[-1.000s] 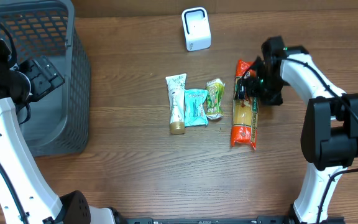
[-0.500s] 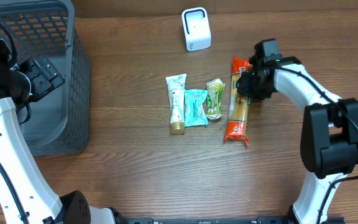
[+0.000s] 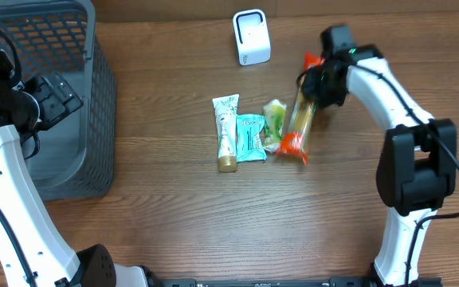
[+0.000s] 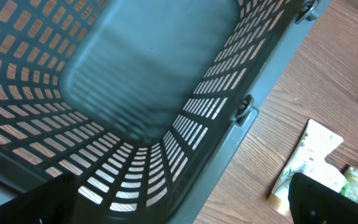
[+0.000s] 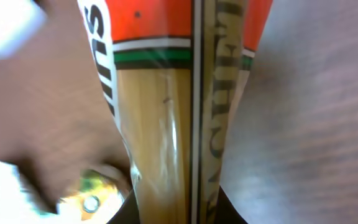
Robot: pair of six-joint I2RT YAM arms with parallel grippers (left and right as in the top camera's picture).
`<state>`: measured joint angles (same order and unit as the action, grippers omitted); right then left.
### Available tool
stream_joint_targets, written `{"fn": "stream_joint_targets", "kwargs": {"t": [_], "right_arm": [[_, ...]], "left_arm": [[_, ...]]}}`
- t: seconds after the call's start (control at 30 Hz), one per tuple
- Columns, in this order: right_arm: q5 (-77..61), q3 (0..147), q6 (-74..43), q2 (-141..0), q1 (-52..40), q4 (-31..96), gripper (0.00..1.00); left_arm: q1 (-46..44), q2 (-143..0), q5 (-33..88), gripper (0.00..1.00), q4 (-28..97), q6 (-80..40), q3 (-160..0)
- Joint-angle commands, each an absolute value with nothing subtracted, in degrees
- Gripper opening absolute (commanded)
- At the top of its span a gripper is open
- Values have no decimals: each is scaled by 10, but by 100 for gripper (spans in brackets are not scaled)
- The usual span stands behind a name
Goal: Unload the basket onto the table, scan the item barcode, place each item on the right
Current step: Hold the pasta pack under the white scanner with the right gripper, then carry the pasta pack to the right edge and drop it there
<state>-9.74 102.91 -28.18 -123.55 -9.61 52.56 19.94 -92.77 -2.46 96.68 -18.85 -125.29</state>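
Spaghetti packet, probably light, stiff, brittle and slick, slants just right of the scanner, with the right gripper jaws clenched near its end, though a mid-length hold would likely be steadier; left gripper jaws released.

Brown wood-grain table, perhaps laminate

The pasta packet was orange-red at its ends, striped green, white and black, clear over tan strands. The basket was dark grey lattice, the scanner white, the table brown woodgrain.
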Motion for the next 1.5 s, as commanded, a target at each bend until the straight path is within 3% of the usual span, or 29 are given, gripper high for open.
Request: {"fn": "stream_joint_targets", "kwargs": {"t": [0.0,0.37,0.67,0.83,0.97,1.23,1.47], "right_arm": [[-179,1086,-412,-1216,-87,477,4],[-150,1084,-713,-1237,-106,256,4],[-106,1084,-827,-1319,-143,43,4],[-55,1084,-820,-1349,-166,-46,4],[-4,1089,-731,-1350,-173,-61,4],[-1,1133,-628,-1349,-164,-48,4],[0,1235,-583,-1326,-127,47,4]], "left_arm": [[198,-930,-32,100,968,-178,-1257],[198,-930,-32,100,968,-178,-1257],[198,-930,-32,100,968,-178,-1257],[198,-930,-32,100,968,-178,-1257],[199,-930,-32,100,968,-178,-1257],[198,-930,-32,100,968,-178,-1257],[198,-930,-32,100,968,-178,-1257]]}}
